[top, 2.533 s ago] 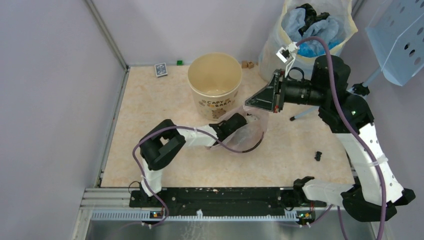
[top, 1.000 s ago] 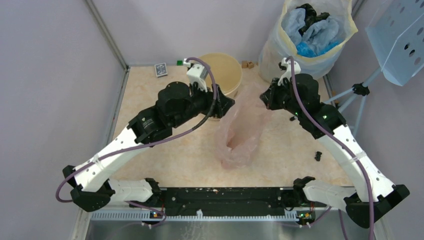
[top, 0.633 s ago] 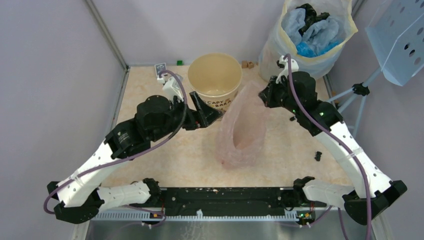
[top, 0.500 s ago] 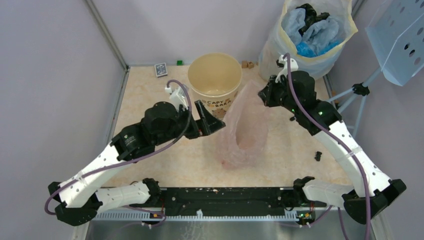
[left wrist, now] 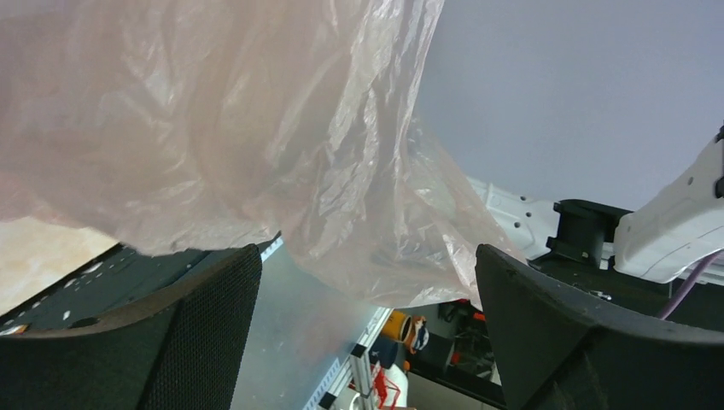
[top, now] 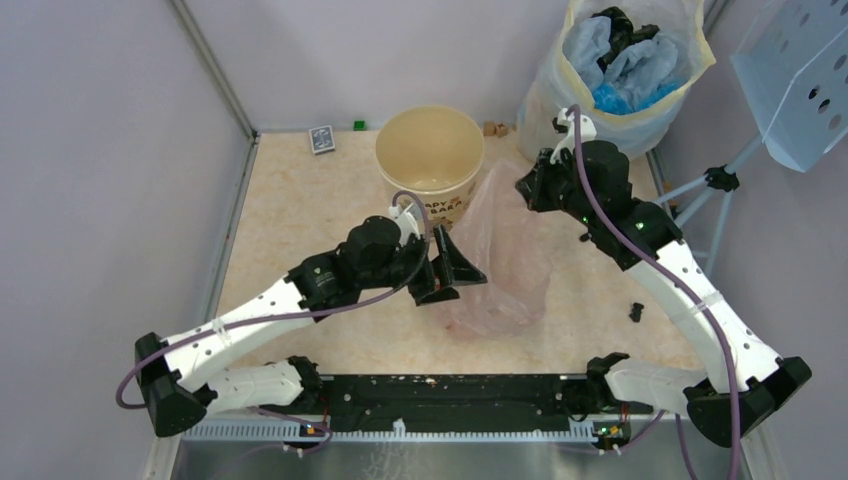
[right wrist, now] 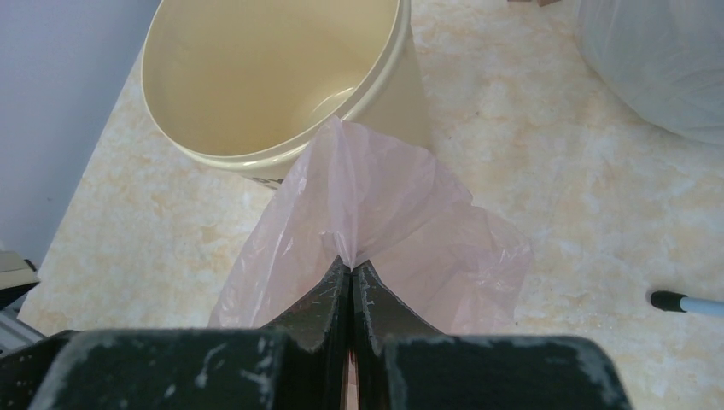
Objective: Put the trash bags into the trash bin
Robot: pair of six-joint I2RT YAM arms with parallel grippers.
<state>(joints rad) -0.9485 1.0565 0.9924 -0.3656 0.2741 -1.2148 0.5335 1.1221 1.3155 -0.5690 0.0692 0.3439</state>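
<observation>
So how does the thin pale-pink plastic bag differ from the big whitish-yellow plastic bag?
The thin pale-pink plastic bag looks empty; the big whitish-yellow plastic bag holds blue and black contents. The pink one droops limp, pinched in the jaws of the right gripper; the yellowish one stands by itself, mouth open. Both are translucent plastic.

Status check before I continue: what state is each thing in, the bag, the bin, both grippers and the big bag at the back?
pink trash bag: held up by its top edge, lower end on the table, outside the bin.
trash bin: upright, open, no bag in it.
right gripper: shut on the pink trash bag.
left gripper: open, gripping nothing, bag hanging just in front of it.
large whitish bag: upright, open-topped, stuffed.
</observation>
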